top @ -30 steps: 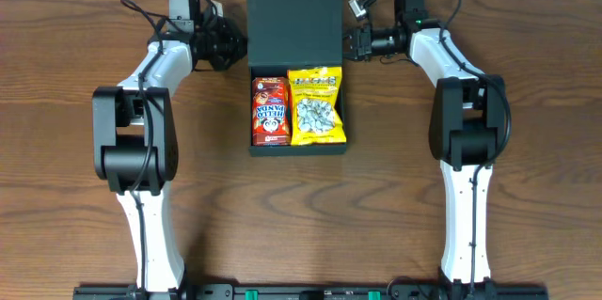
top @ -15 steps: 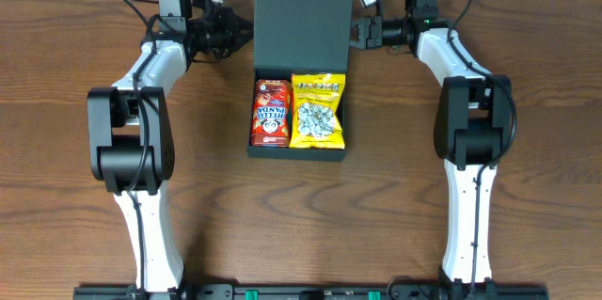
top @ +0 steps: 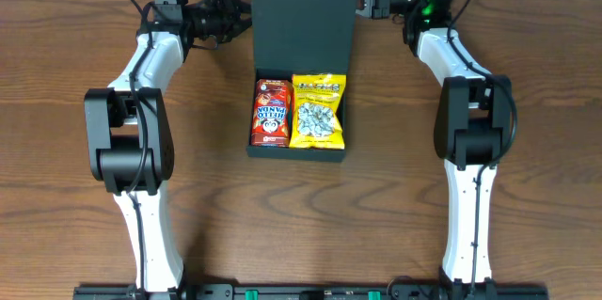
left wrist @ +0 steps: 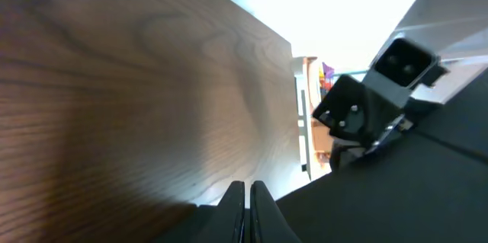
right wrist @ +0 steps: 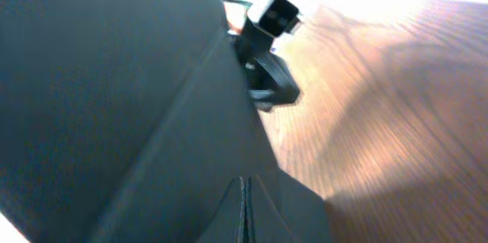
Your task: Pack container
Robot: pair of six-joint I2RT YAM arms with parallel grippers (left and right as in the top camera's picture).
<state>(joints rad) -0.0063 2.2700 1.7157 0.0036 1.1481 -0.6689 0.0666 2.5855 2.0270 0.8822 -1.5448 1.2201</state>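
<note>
The container [top: 296,150] is a dark box at the table's middle, and its flap lid [top: 306,18] is raised at the far end. Inside lie a red Hello Panda packet [top: 270,112] and a yellow snack bag [top: 318,112], side by side. My left gripper [top: 246,20] is shut, with its tips against the lid's left edge. Its fingertips [left wrist: 248,190] meet with nothing between them, beside the dark lid [left wrist: 404,197]. At the lid's right edge, my right gripper [top: 361,1] is also shut. Its tips [right wrist: 244,183] rest against the lid's dark face [right wrist: 114,83].
Bare wooden table [top: 527,197] surrounds the box on all sides. Both arms reach in from the near edge, and their elbows [top: 132,121] flank the box. The table's far edge runs just behind the lid.
Both shut grippers have moved toward the far edge along the lid's sides. The lid has swung up higher and looks larger from above.
</note>
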